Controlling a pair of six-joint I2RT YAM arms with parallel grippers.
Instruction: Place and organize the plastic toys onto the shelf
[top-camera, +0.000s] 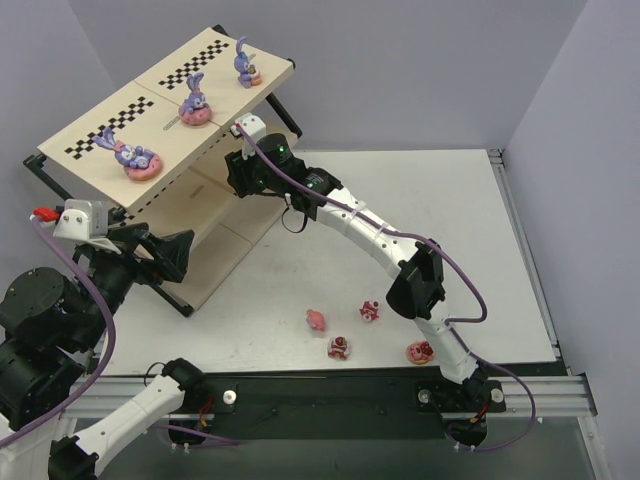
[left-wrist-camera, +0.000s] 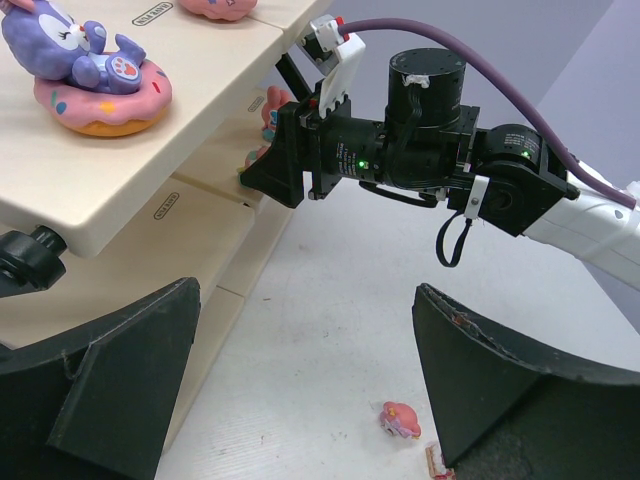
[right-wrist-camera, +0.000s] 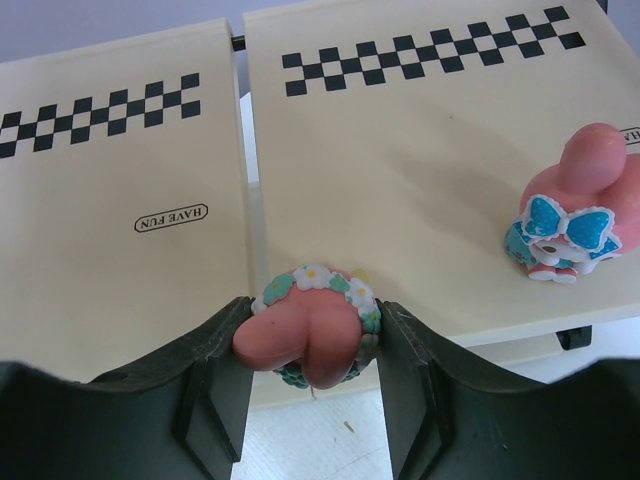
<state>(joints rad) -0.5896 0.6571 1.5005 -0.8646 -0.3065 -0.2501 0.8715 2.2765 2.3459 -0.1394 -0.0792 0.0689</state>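
Note:
The shelf (top-camera: 100, 130) slants at the back left, with three purple bunny toys (top-camera: 193, 103) on its checkered top board. Reaching under that board, my right gripper (top-camera: 238, 172) is shut on a pink toy with a flower wreath (right-wrist-camera: 310, 335), held just in front of a lower checkered board (right-wrist-camera: 400, 130). A pink figure with a blue bow (right-wrist-camera: 570, 215) stands on that board. Several small pink and red toys (top-camera: 338, 347) lie on the table near the front. My left gripper (top-camera: 175, 255) hangs open and empty by the shelf's lower front.
The right arm (top-camera: 390, 245) stretches diagonally across the table from its base at the front. The shelf's black frame (top-camera: 40, 175) stands close to my left arm. A raised rail (top-camera: 520, 230) runs along the table's right edge.

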